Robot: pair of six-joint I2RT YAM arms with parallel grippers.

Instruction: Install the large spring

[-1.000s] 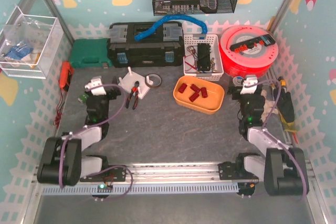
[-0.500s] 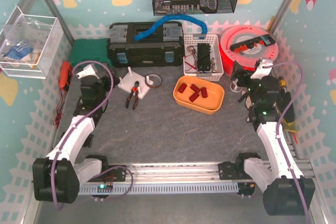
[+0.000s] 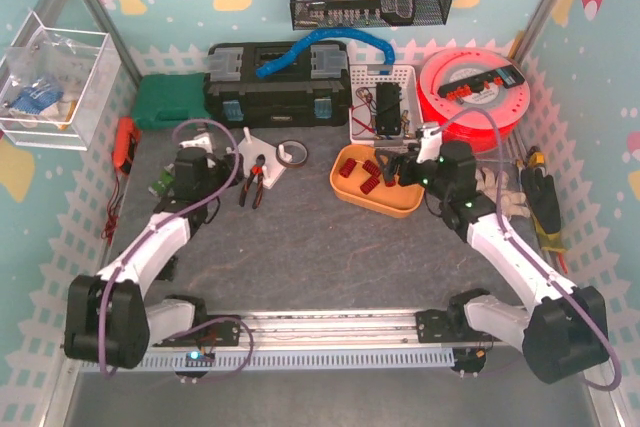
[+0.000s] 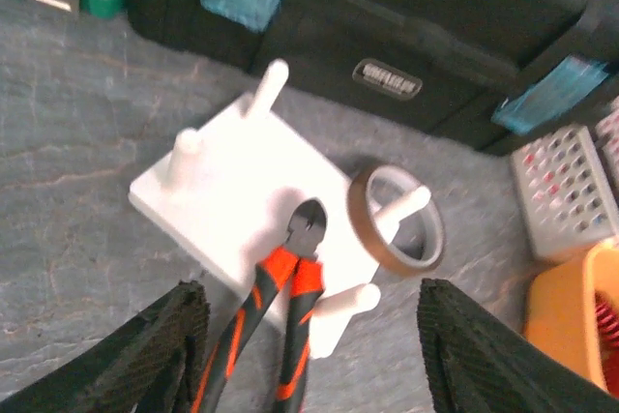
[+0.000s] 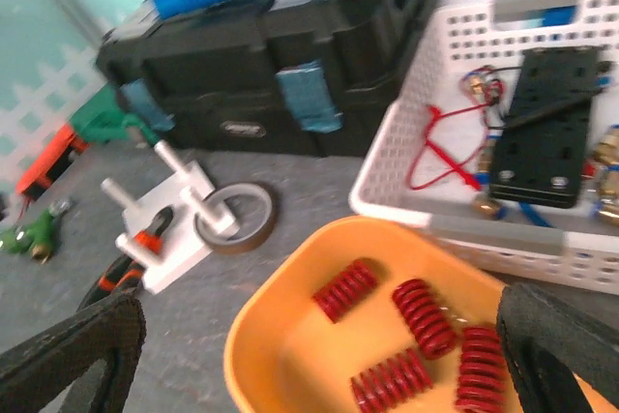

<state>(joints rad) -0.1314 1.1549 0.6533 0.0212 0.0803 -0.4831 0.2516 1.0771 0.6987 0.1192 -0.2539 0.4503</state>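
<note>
Right hand (image 5: pixel 314 355) wide, empty, above orange tray (image 5: pixel 271 350). Red springs (image 5: pixel 423 316) inside: likely light, stiff, prone to roll; pinch across mid-coil. Peg block (image 3: pixel 242 155) at tray's 9 o'clock.

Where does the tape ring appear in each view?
Top external: tape ring upper left of centre, right of the pliers.
Left wrist: tape ring right of centre, on a peg.
Right wrist: tape ring lower left.
Shared landmark: black toolbox behind it.
</note>
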